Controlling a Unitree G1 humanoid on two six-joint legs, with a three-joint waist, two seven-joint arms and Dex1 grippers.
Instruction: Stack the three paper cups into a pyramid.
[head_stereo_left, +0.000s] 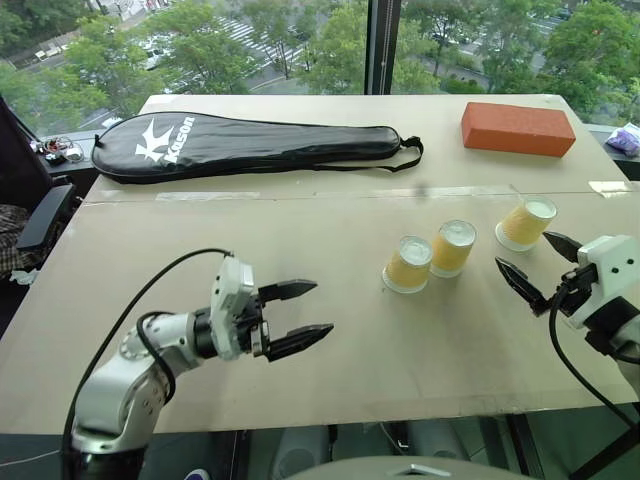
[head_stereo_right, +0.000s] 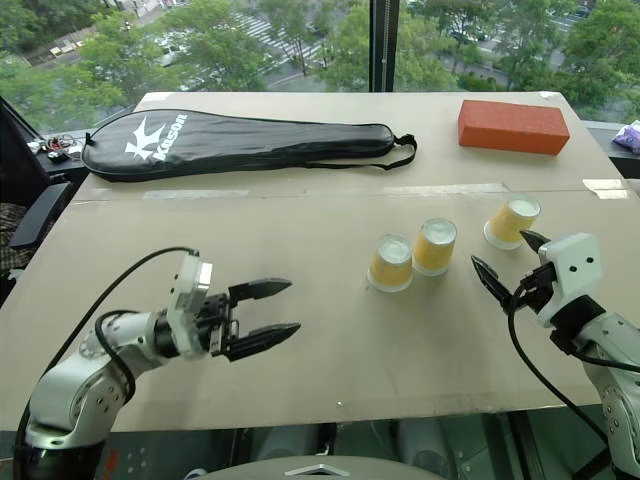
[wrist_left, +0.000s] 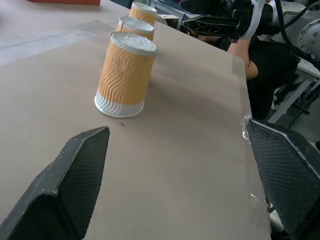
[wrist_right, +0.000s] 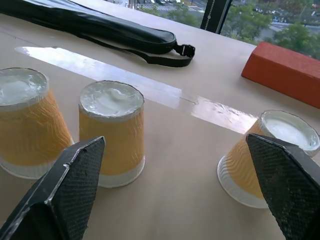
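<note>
Three paper cups (head_stereo_left: 453, 248) stand upside down on the counter (head_stereo_left: 300, 240): two touching, the third well apart by the right gripper (head_stereo_left: 535, 262). No stacking is done. Both the right and the left gripper (head_stereo_left: 297, 317) hold jaws wide, empty.

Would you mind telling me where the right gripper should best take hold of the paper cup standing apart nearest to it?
Grip the lone cup across its orange wall, about mid-height, coming in level from the robot's side. It stands upside down, base up, and tapers upward, so a low-to-middle grip is likely firmer. The right gripper is open just before it, and the other two cups stand clear.
</note>
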